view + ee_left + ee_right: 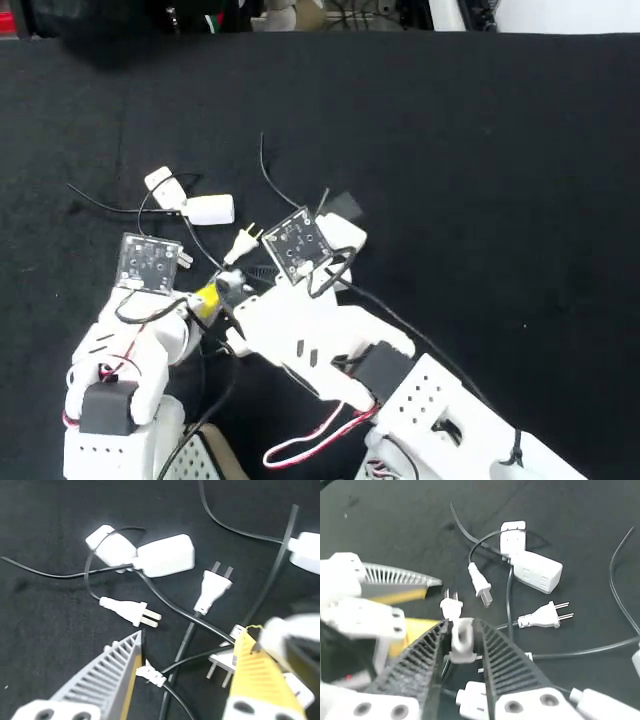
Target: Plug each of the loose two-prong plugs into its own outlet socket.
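Two white outlet blocks [210,209] [165,187] lie joined at the left of the black table [480,150]. A loose two-prong plug [245,240] lies just right of them. In the left wrist view the same blocks [165,555] sit beyond two loose plugs [130,611] [212,587]. My left gripper [190,635] is open over tangled black cables, and another plug [222,662] sits by its yellow finger [255,670]. My right gripper [461,625] is shut on a white plug [461,639], close beside the left gripper's fingers [395,575].
Thin black cables [270,180] trail across the table around the blocks and under both grippers. More white plugs [542,616] [480,585] lie between the grippers and the outlet blocks [537,570]. The left arm is at the front left, and the right arm reaches in from the front right; the table's back right is bare cloth.
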Controlling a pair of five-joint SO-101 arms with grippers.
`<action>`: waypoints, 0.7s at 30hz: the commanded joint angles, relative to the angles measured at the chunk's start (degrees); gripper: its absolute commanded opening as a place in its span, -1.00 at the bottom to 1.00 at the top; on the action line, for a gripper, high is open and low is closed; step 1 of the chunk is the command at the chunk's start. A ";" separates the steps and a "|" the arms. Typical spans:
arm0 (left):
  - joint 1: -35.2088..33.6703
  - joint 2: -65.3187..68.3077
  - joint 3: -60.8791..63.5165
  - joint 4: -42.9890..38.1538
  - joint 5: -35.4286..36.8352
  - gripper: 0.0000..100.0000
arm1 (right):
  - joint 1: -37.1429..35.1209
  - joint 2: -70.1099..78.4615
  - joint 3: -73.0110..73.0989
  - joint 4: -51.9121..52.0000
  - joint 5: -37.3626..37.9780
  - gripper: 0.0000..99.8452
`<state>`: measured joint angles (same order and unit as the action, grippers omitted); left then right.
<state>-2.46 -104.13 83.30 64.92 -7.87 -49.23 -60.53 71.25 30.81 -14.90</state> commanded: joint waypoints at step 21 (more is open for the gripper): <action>-18.07 -0.35 7.69 9.05 -24.53 -0.43 | 3.60 29.49 -23.69 26.64 -1.05 -0.98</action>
<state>-18.37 -104.40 87.08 74.33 -28.79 -43.34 -36.79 52.97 53.76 -15.25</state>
